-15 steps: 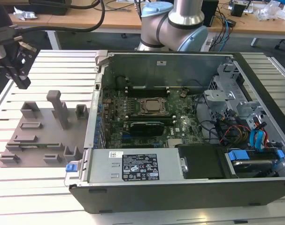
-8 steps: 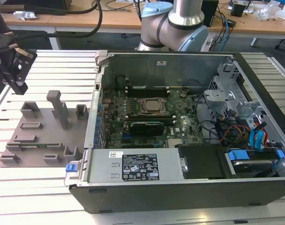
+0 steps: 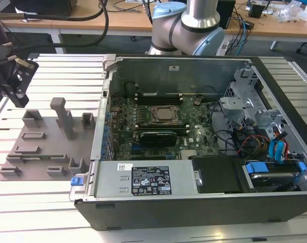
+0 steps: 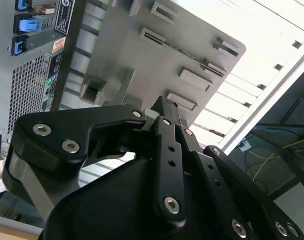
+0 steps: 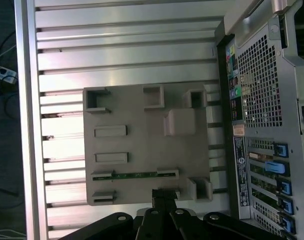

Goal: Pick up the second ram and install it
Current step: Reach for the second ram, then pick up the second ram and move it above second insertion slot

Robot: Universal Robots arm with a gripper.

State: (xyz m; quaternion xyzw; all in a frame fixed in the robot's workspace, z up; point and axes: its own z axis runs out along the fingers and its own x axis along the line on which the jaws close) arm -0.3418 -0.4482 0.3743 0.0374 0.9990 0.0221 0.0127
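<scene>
Hovering the gripper (image 5: 164, 192), pinched narrow and empty, over the edge of the tray (image 5: 141, 145) nearest the memory stick (image 5: 136, 175), resting in holders (image 5: 102, 175) at both ends, seemingly leaving its middle free.

A ribbed metal table (image 3: 37, 212) carries a flat grey tray (image 3: 49, 144) on the exterior view's left, with an open computer case (image 3: 193, 210) just beside it on the right.

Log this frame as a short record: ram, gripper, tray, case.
second ram: on edge between two tray holders, not picked up
gripper: near the tray's edge, clear of the second ram
grey tray: on the slotted table, beside the case
computer case: side open, interior exposed
</scene>
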